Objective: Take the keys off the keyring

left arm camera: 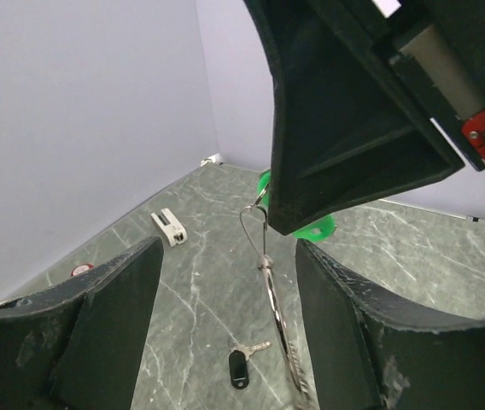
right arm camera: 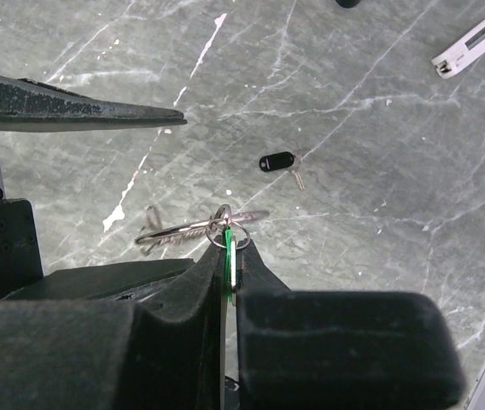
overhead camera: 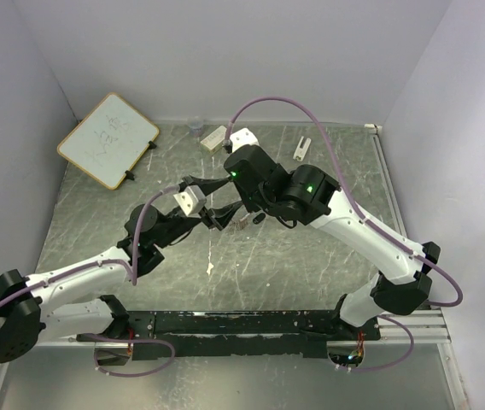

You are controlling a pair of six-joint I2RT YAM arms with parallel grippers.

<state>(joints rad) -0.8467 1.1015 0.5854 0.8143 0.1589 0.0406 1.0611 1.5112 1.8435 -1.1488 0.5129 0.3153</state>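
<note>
The right jaws are clamped shut on the flat green tag of the keyring, which shows on both sides of the finger in the left wrist view. Pinching the tag this way leaves the keys and the keyring (right arm camera: pixel 181 231) sticking out past the fingertips in the air above the worktop (right arm camera: pixel 379 213), where the other arm can get at them. The left jaws stand apart, one finger on either side of the dangling wire loops. In the left wrist view the loops hang in the gap, close to one finger. No grip on the wire can be made out, so they read as open around the ring rather than holding it. That looks like a hold-and-work arrangement, with one arm anchoring the tag while the other lines up to take the ring and wind it off. The thin, springy wire hangs freely and will likely slip or twist unless it is caught squarely. Below the two arms the black-headed key (right arm camera: pixel 277 161) lies flat on the worktop by itself, with no loop visible through it. By that evidence it is already free, and the green thing in hand is a tag, with keys hanging below it on the ring. Farther out lie a small white clip (left arm camera: pixel 170 227) and, in the far left corner, a whiteboard (overhead camera: pixel 106 141), both well apart from the work.
</note>
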